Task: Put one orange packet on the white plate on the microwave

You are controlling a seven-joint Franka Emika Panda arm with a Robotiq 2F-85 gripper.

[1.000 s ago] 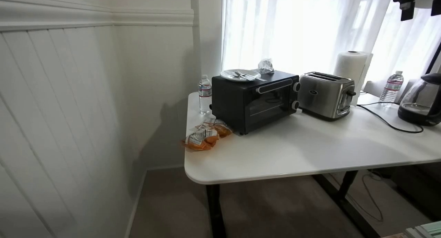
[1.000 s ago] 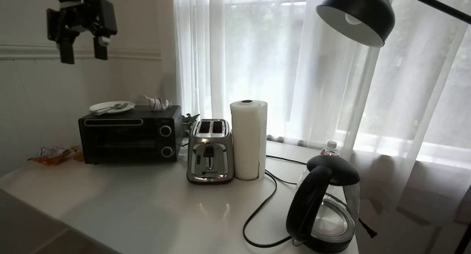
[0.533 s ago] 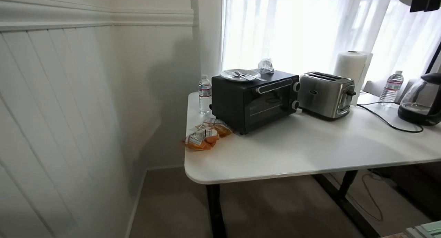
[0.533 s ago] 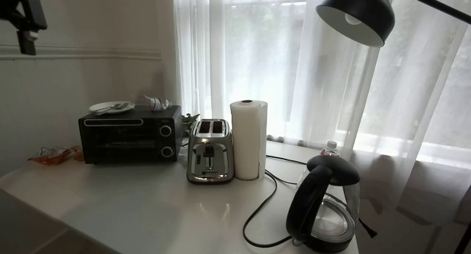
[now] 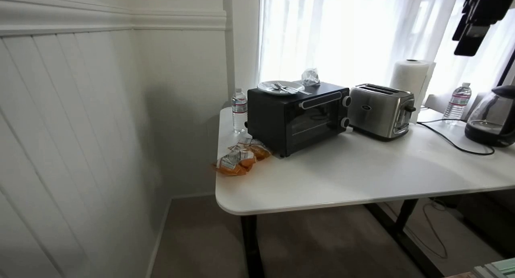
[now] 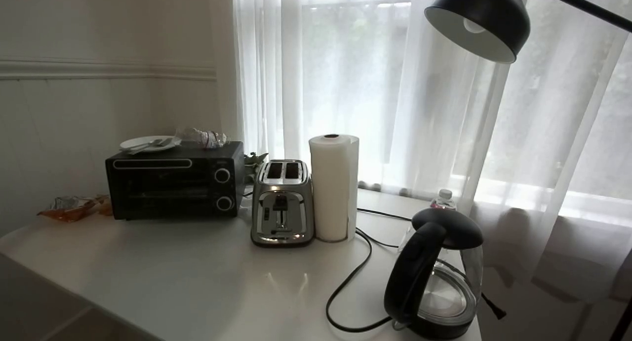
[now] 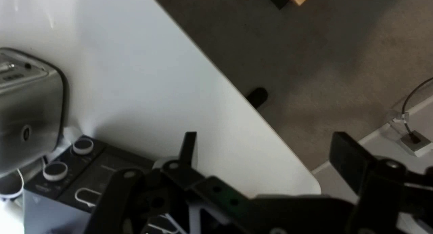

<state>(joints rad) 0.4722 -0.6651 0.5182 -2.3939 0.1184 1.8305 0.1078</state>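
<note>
The claw (image 7: pixel 265 146) is spread wide apart w/ nothing b/w its tips, and it hangs high up. One orange packet (image 5: pixel 235 165) lies on the counter (image 5: pixel 342 181), right at the side edge. A 2nd orange packet (image 5: pixel 260 150) seems to lie against it, close by the microwave (image 5: pixel 267 121); the claw is well away from both. So the job is prob. just at the start, w/ the grab to come. If the claw bumps the edge one, it could fall off, b/c there's no room there. The claw might pick up 2 at once, b/c they look squished up, or pinch just crinkly wrap and drop it. The water bottle (image 5: pixel 239 113) is nr. too, so a wide swing might tip it. Up on the microwave, the white plate (image 5: pixel 264 87) has cutlery (image 5: pixel 286 88) on it, so a packet might sit wobbly and slide off. The clear packet (image 5: pixel 310 77) close by could get knocked if the claw comes in low.
</note>
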